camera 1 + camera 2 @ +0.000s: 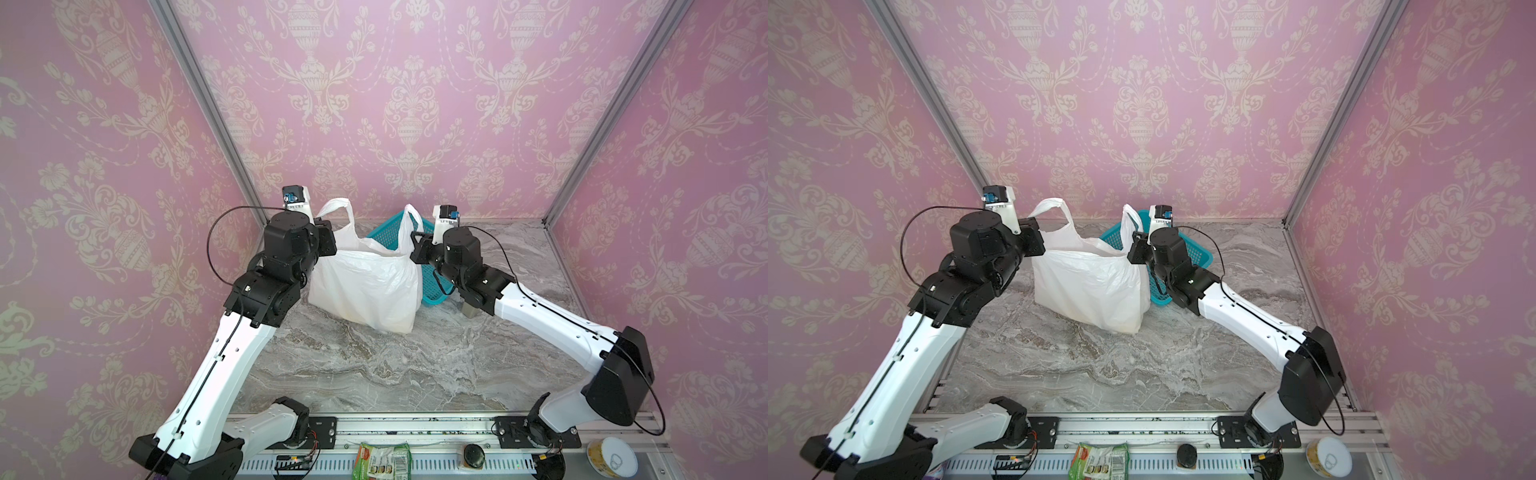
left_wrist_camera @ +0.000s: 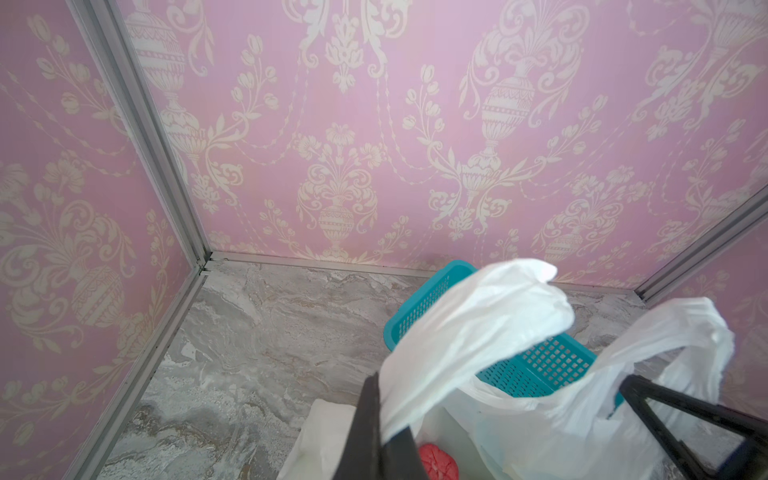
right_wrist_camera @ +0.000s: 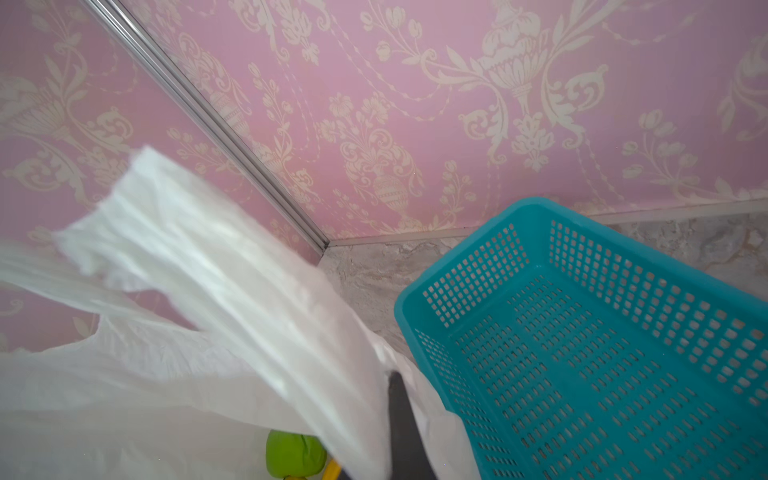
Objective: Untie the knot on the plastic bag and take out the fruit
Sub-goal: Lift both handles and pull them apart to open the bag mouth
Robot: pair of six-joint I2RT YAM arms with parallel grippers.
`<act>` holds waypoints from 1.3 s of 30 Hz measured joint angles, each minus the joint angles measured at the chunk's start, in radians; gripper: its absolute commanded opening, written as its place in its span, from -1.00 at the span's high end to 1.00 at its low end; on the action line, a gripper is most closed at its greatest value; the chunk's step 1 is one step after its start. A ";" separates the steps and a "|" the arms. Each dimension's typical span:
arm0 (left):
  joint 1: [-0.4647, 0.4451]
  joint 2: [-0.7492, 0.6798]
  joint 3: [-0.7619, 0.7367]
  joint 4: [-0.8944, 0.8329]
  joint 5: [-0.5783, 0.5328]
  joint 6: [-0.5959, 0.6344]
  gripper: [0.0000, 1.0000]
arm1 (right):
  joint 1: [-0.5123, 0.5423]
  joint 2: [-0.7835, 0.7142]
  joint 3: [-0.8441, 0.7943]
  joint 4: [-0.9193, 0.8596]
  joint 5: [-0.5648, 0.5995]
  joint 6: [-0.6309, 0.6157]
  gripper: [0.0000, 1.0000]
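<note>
Your two arms reach away from their bases with elbows bowed outward and wrists turned inward, so your left gripper and right gripper face each other, well apart, each with its fingers pinched shut on one side of the plastic bag.

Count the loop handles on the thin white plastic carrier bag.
2. One loop handle stands up at the left end of the thin white plastic carrier bag; the other stands at its right end, next to the teal mesh basket. None looks hidden.

White arm links, black joints, thin black cables.
</note>
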 measured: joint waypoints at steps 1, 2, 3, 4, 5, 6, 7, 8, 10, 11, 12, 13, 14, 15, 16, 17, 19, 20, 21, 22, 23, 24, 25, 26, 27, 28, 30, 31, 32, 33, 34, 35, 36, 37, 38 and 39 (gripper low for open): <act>0.001 0.000 0.016 -0.008 -0.005 0.000 1.00 | 0.002 0.036 0.055 -0.015 -0.002 -0.002 1.00; 0.002 0.000 0.031 -0.018 -0.010 0.000 1.00 | 0.003 0.074 0.114 -0.032 -0.005 -0.006 1.00; 0.005 0.000 0.042 -0.027 -0.016 0.000 1.00 | 0.005 0.113 0.177 -0.054 -0.006 -0.008 1.00; 0.006 0.000 0.049 -0.037 -0.025 0.001 1.00 | 0.005 0.149 0.230 -0.069 -0.011 -0.011 1.00; 0.006 0.000 0.055 -0.047 -0.034 0.001 1.00 | 0.006 0.190 0.294 -0.090 -0.015 -0.015 1.00; 0.006 0.000 0.056 -0.055 -0.045 0.001 1.00 | 0.006 0.227 0.350 -0.108 -0.021 -0.019 1.00; 0.006 -0.001 0.056 -0.061 -0.056 0.002 1.00 | 0.007 0.254 0.390 -0.122 -0.025 -0.025 1.00; 0.006 -0.001 0.056 -0.072 -0.071 0.002 1.00 | 0.007 0.285 0.437 -0.137 -0.031 -0.035 1.00; 0.006 -0.012 0.032 -0.078 -0.095 -0.001 1.00 | 0.011 0.321 0.483 -0.155 -0.042 -0.047 1.00; 0.006 -0.034 -0.007 -0.076 -0.103 -0.009 1.00 | 0.011 0.328 0.484 -0.160 -0.051 -0.055 1.00; 0.006 -0.059 -0.048 -0.076 -0.105 -0.021 1.00 | 0.014 0.328 0.476 -0.163 -0.061 -0.060 1.00; 0.006 -0.101 -0.119 -0.075 -0.104 -0.041 1.00 | 0.017 0.322 0.451 -0.155 -0.066 -0.065 1.00; 0.006 -0.143 -0.187 -0.078 -0.100 -0.062 1.00 | 0.021 0.306 0.404 -0.140 -0.068 -0.069 1.00; 0.006 -0.182 -0.249 -0.086 -0.091 -0.084 1.00 | 0.029 0.286 0.349 -0.127 -0.064 -0.076 1.00; 0.006 -0.221 -0.310 -0.099 -0.075 -0.105 0.97 | 0.040 0.258 0.278 -0.116 -0.057 -0.084 1.00; 0.006 -0.248 -0.357 -0.114 -0.053 -0.123 0.99 | 0.053 0.230 0.205 -0.106 -0.045 -0.088 1.00; 0.006 -0.264 -0.397 -0.145 -0.010 -0.145 1.00 | 0.078 0.180 0.081 -0.090 -0.020 -0.095 1.00; 0.006 -0.263 -0.399 -0.156 0.017 -0.152 1.00 | 0.090 0.156 0.024 -0.082 -0.006 -0.095 1.00; 0.005 -0.256 -0.399 -0.159 0.040 -0.156 0.97 | 0.100 0.134 -0.024 -0.078 0.008 -0.095 1.00; 0.005 -0.251 -0.399 -0.161 0.067 -0.159 0.92 | 0.110 0.103 -0.080 -0.072 0.025 -0.094 1.00; 0.005 -0.250 -0.400 -0.162 0.091 -0.161 0.87 | 0.114 0.073 -0.129 -0.067 0.041 -0.091 1.00; 0.005 -0.252 -0.400 -0.164 0.107 -0.162 0.82 | 0.115 0.048 -0.161 -0.066 0.054 -0.089 1.00; 0.005 -0.258 -0.401 -0.165 0.116 -0.163 0.74 | 0.115 0.017 -0.199 -0.060 0.069 -0.084 1.00; 0.005 -0.268 -0.402 -0.168 0.124 -0.164 0.65 | 0.115 -0.012 -0.229 -0.057 0.081 -0.080 1.00; 0.005 -0.279 -0.402 -0.172 0.125 -0.164 0.54 | 0.114 -0.034 -0.248 -0.058 0.091 -0.077 1.00; 0.005 -0.293 -0.402 -0.175 0.124 -0.165 0.32 | 0.113 -0.058 -0.264 -0.059 0.103 -0.069 1.00; 0.005 -0.321 -0.402 -0.182 0.120 -0.159 -0.07 | 0.113 -0.085 -0.274 -0.061 0.120 -0.060 0.81; 0.005 -0.336 -0.403 -0.183 0.117 -0.161 -0.25 | 0.114 -0.098 -0.278 -0.062 0.124 -0.058 0.52; 0.005 -0.358 -0.410 -0.177 0.114 -0.159 -0.41 | 0.114 -0.109 -0.282 -0.065 0.129 -0.054 0.28; 0.005 -0.381 -0.423 -0.171 0.109 -0.157 -0.49 | 0.114 -0.121 -0.285 -0.071 0.132 -0.051 0.13; 0.005 -0.410 -0.440 -0.166 0.105 -0.154 -0.55 | 0.115 -0.132 -0.289 -0.077 0.137 -0.048 -0.02; 0.005 -0.444 -0.460 -0.163 0.100 -0.153 -0.58 | 0.116 -0.140 -0.292 -0.084 0.138 -0.043 -0.26; 0.005 -0.475 -0.477 -0.161 0.093 -0.153 -0.60 | 0.118 -0.146 -0.293 -0.094 0.140 -0.037 -0.48; 0.005 -0.512 -0.494 -0.161 0.081 -0.153 -0.61 | 0.121 -0.152 -0.293 -0.107 0.144 -0.031 -0.61; 0.005 -0.545 -0.503 -0.163 0.070 -0.153 -0.62 | 0.127 -0.158 -0.293 -0.123 0.146 -0.027 -0.70; 0.005 -0.574 -0.507 -0.164 0.058 -0.153 -0.62 | 0.133 -0.163 -0.293 -0.136 0.146 -0.016 -0.81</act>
